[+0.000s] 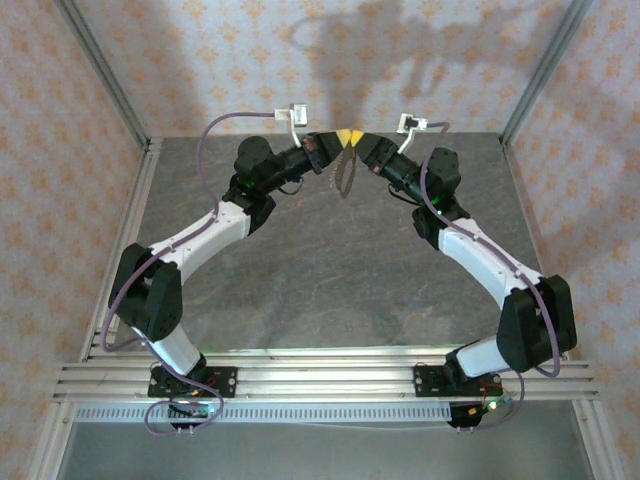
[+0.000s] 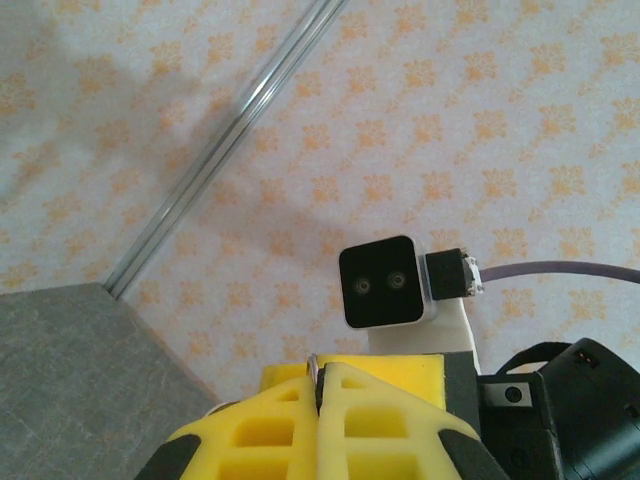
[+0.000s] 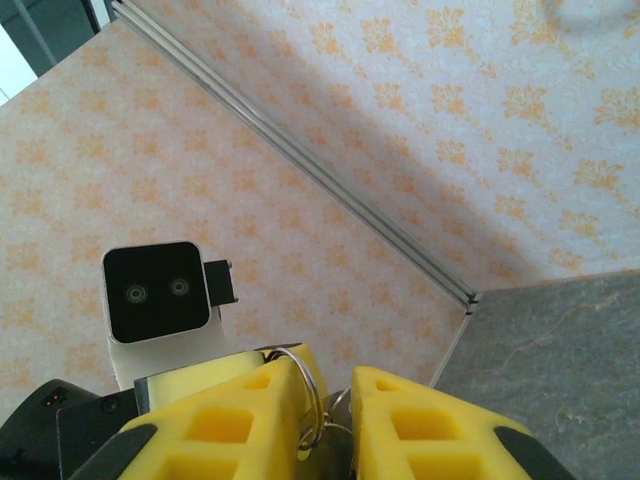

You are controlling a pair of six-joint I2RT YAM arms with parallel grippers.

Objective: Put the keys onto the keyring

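We see both arms raised over the far middle of the grey table (image 1: 330,285), the left gripper (image 1: 339,140) and the right gripper (image 1: 358,140) meeting tip to tip in the air. Beneath that meeting point the keyring (image 1: 345,176) hangs as a thin pale loop, clear of the tabletop.

From the left wrist, we find the left gripper's yellow fingers (image 2: 270,400) clenched flat against each other. A thin silvery sliver (image 2: 314,362) pokes out at their tips (we cannot tell whether it is the key or a bit of the ring). Facing them is the right arm's camera (image 2: 378,285), a dark square on a white mount.

From the right wrist, we see the right gripper's fingers (image 3: 250,400) standing a little apart. The keyring's wire curves through that gap, lying against the finger on the left of this view. A greyish bit lower in the gap is too blurred for us to name. The left arm's camera (image 3: 155,292) sits just behind.
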